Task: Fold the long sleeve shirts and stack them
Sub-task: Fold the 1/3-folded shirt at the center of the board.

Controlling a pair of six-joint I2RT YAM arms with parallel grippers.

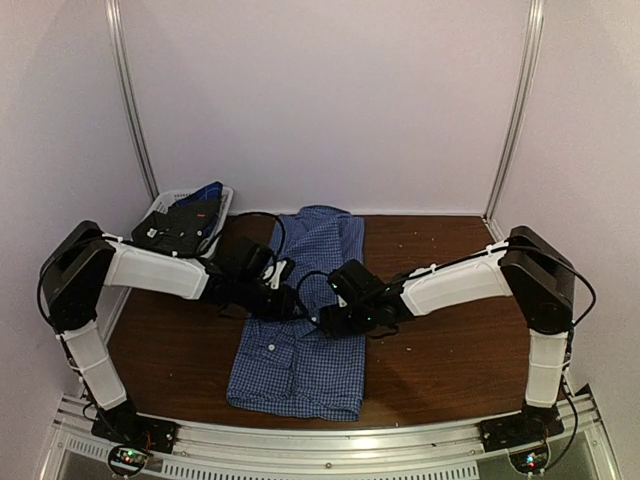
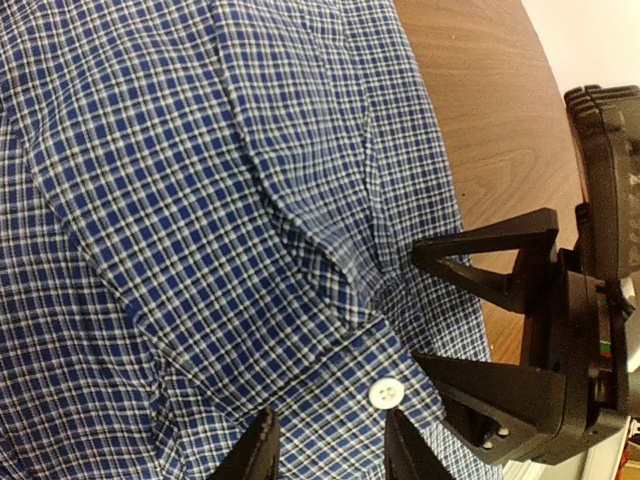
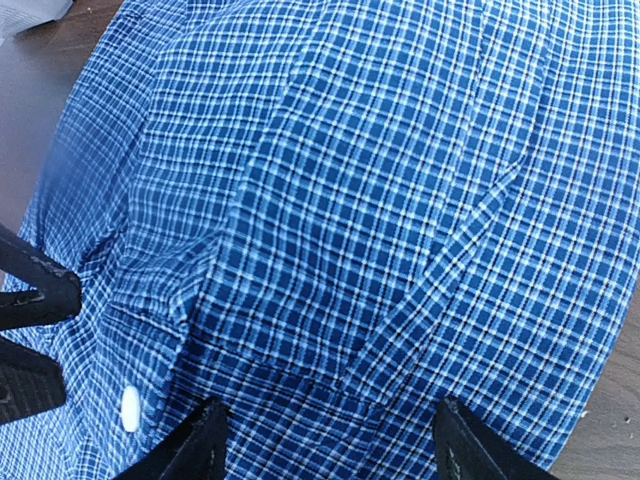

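Plain pale walls [image 1: 320, 100], two metal corner strips [image 1: 515, 110], dark wooden table [image 1: 450, 340] under soft light.

The bare brown wooden counter [image 1: 450, 340] lay free to the right of the folded blue-and-white checked shirt [image 1: 310, 375] and at its near left. A white plastic lattice basket [image 1: 165, 205] holding dark clothes blocked the far-left corner. Over the shirt's middle, the black left gripper [image 2: 330, 450] and the black right gripper [image 2: 418, 300] crowded nearly tip to tip, with scant room between them.
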